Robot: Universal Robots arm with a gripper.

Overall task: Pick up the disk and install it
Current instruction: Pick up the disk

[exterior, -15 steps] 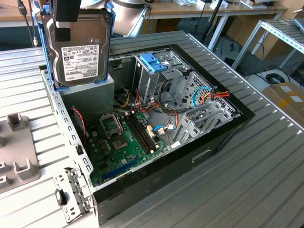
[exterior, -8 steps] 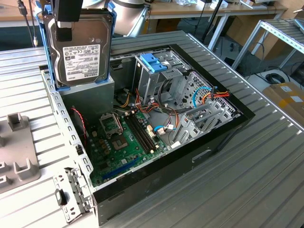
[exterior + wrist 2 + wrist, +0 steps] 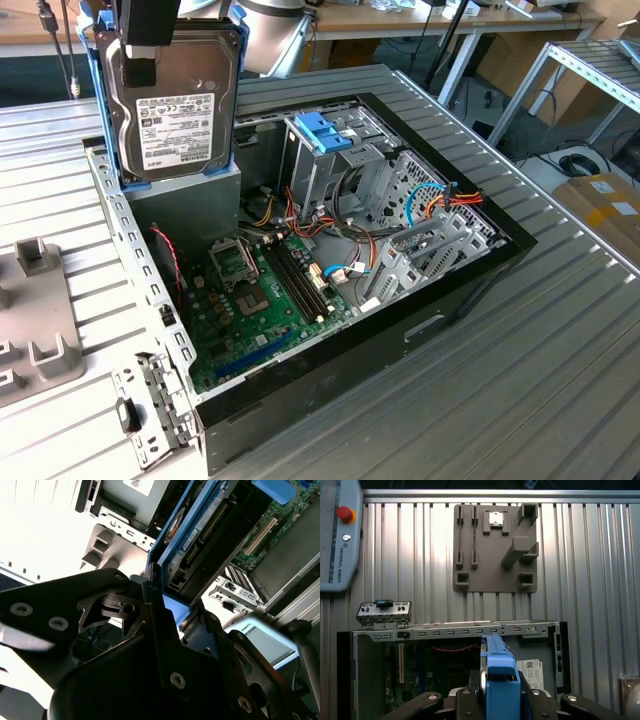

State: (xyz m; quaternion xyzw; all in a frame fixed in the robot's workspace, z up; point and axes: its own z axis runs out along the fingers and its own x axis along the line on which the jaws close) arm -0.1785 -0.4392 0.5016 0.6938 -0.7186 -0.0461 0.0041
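Fingers [image 3: 141, 68] clamped on disk [image 3: 185, 110], above open computer case [image 3: 400, 350], ribbed metal table [image 3: 520, 380], workbenches [image 3: 400, 20] behind

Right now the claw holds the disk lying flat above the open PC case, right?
Not flat. The claw holds the disk upright on its edge above the open PC case, with its label facing the camera, as the exterior view shows.

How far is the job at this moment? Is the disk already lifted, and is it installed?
Done: the disk is picked up; it hangs upright above the open computer case. In hand: the gripper is shut on its blue carrier frame. Left: the install; the disk is not yet in the drive cage with the blue handle.
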